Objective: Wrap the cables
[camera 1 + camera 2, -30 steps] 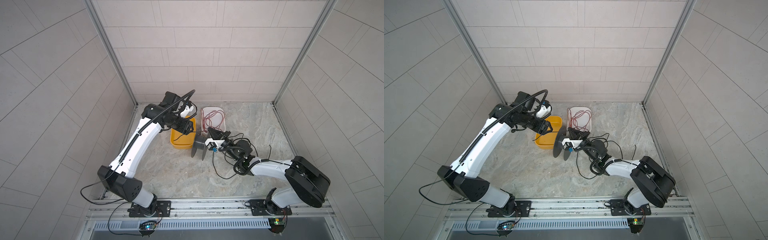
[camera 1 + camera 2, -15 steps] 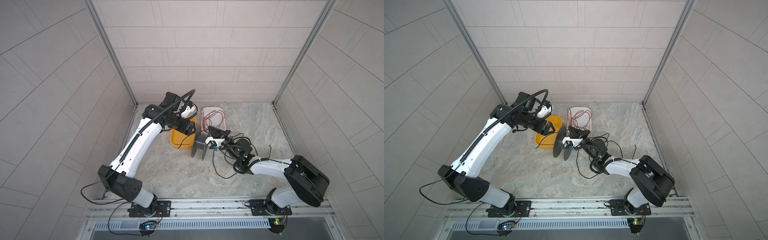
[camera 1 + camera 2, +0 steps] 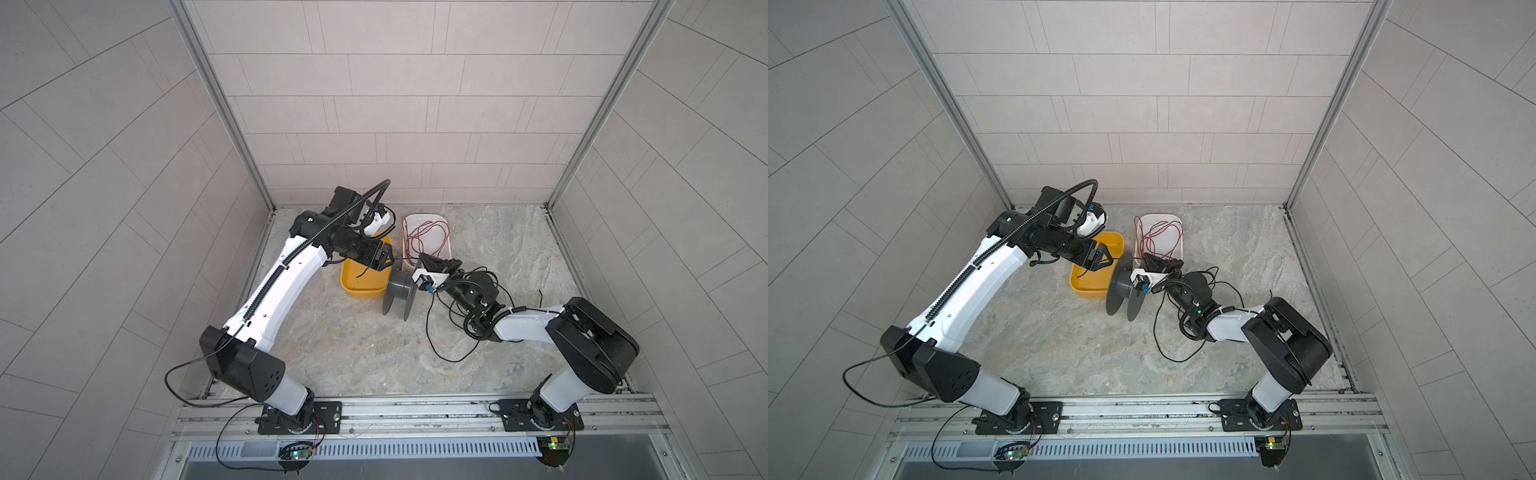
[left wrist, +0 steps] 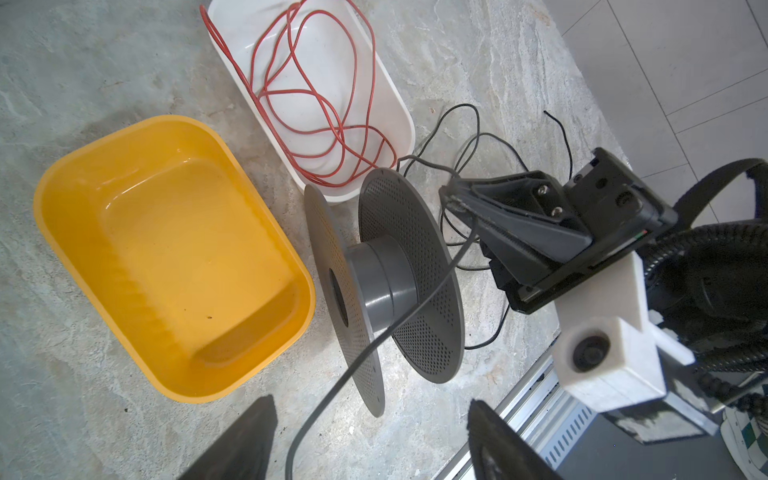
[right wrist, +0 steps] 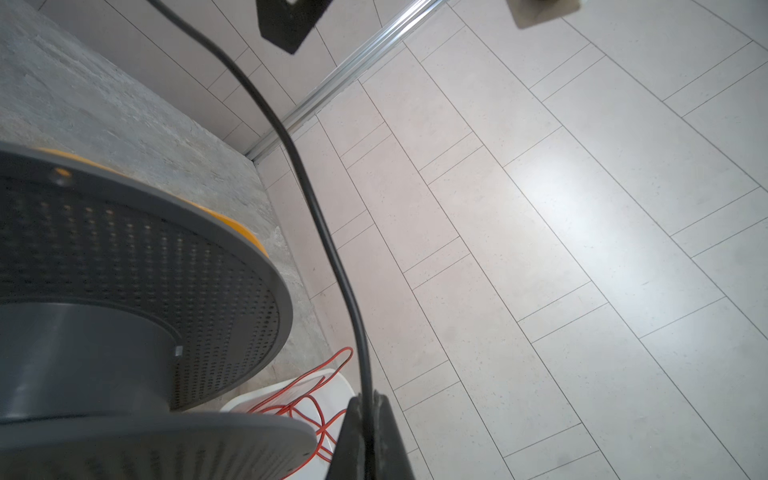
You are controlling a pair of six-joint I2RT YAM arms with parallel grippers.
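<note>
The cables are one thin black wire [image 3: 428, 326] [image 3: 1156, 328], lying in loose loops on the floor beside my right arm. My right gripper [image 3: 423, 258] [image 3: 1147, 258] [image 5: 365, 401] is shut on the wire just behind a grey spool [image 3: 399, 286] [image 3: 1123, 286] [image 5: 104, 332]. From there the wire [image 4: 415, 309] [image 5: 328, 237] runs over the spool [image 4: 382, 282] and passes loose between the fingers of my left gripper [image 3: 384, 259] [image 3: 1104, 259] [image 4: 370, 403]. That gripper is open above the spool's edge. The wire's end hangs over the yellow bin.
A yellow bin [image 3: 361, 293] [image 3: 1088, 291] [image 4: 54, 216] stands left of the spool. Behind the spool a white bin [image 3: 448, 249] [image 3: 1180, 249] [image 4: 399, 108] holds a red wire [image 4: 307, 95]. Walls close in on the left, back and right.
My left gripper's jaws have spread wider and it has shifted slightly toward the spool. The right gripper stays shut on the wire in much the same place.
</note>
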